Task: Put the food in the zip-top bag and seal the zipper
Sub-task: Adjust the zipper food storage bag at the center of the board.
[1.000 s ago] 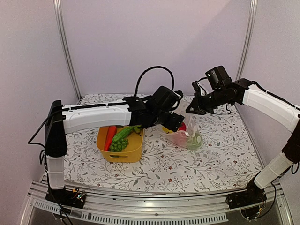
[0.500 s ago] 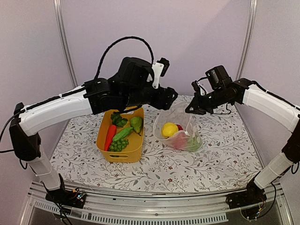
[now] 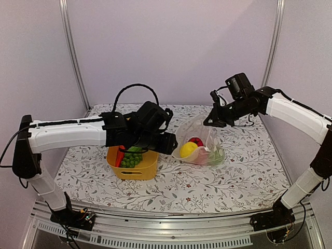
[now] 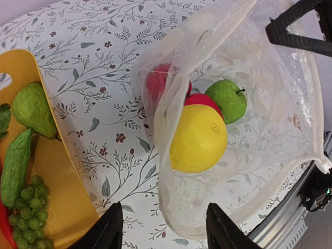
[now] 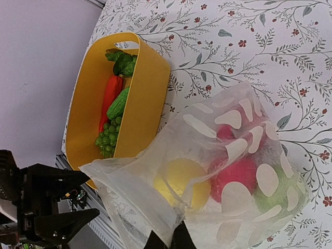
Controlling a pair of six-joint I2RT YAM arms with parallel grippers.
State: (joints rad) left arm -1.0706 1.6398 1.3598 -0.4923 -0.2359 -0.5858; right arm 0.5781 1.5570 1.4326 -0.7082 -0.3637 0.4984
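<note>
The zip-top bag (image 3: 203, 136) lies right of the yellow tub (image 3: 136, 168) with its mouth lifted and open. My right gripper (image 3: 210, 121) is shut on the bag's mouth edge (image 5: 155, 218), its fingertips (image 5: 168, 241) pinching the plastic. Inside the bag are a yellow lemon piece (image 4: 198, 137), red pieces (image 4: 202, 99) and a green apple (image 4: 226, 99). My left gripper (image 3: 169, 143) hovers well above the table between tub and bag, open (image 4: 165, 229), with nothing between its fingers. The tub holds a red chili pepper, cucumber (image 5: 118, 102), green cluster (image 5: 106, 137) and lettuce (image 5: 123, 63).
A floral cloth (image 3: 233, 181) covers the table. A green pear-like piece (image 4: 33, 110) also lies in the tub. Metal frame posts (image 3: 72, 52) stand at the back corners, and a rail (image 3: 171, 228) runs along the near edge.
My left arm rose from the bag, leaving the lemon piece inside, then swung back down beside the tub, still well above the table. My right gripper kept its hold on the bag's mouth.
</note>
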